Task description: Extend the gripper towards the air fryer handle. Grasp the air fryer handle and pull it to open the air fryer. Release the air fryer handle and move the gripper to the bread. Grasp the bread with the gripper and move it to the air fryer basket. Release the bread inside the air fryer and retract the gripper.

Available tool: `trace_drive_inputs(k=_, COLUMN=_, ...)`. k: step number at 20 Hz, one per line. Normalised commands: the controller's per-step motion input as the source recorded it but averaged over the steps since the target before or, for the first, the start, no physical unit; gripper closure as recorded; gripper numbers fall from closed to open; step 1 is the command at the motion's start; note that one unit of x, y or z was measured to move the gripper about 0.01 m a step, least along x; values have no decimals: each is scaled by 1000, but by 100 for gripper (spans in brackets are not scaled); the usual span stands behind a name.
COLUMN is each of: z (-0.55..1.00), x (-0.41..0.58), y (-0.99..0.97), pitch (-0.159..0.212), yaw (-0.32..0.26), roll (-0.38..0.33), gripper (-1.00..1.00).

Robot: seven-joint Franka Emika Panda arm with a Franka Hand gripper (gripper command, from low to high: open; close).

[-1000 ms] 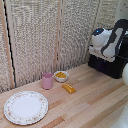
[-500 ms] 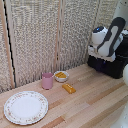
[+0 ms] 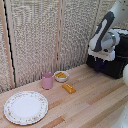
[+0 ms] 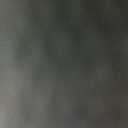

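Note:
The black air fryer [image 3: 116,66] stands at the exterior view's right, on the wooden table. My gripper [image 3: 100,59] hangs from the white arm right against the fryer's front, and its dark fingers merge with the black body. I cannot make out the handle or whether the fingers are closed around it. The basket cannot be told apart from the fryer's body. The bread [image 3: 69,88], a small golden-orange piece, lies on the table well away from the gripper, toward the exterior view's left. The wrist view is a dark grey blur with nothing recognisable.
A pink cup [image 3: 47,80] and a small white bowl [image 3: 61,76] with yellow contents stand just behind the bread. A patterned plate [image 3: 26,106] lies at the front left. A ribbed beige screen [image 3: 45,35] backs the table.

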Motion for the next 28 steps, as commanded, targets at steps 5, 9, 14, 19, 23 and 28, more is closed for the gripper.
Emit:
trace_drive_inputs(k=5, z=442, x=-70, y=489, pitch=26, yaw=-69, roll=203, gripper=100)
trace_drive_inputs(k=9, z=508, x=-86, y=551, pitch=11, yaw=-50, roll=182, gripper=100)
trace_drive_inputs(k=14, z=314, x=-66, y=645, pitch=-2, yaw=-107, roll=88, gripper=100)
trace_drive_inputs(k=19, z=-15, x=-130, y=695, pitch=-27, yaw=-146, roll=50, gripper=100)
trace_drive_inputs(k=23, z=-149, x=-178, y=616, pitch=-3, yaw=-115, roll=46, gripper=100)
trace_drive_inputs(k=28, z=-210, x=3, y=307, pitch=0, yaw=-53, roll=-1, gripper=100)
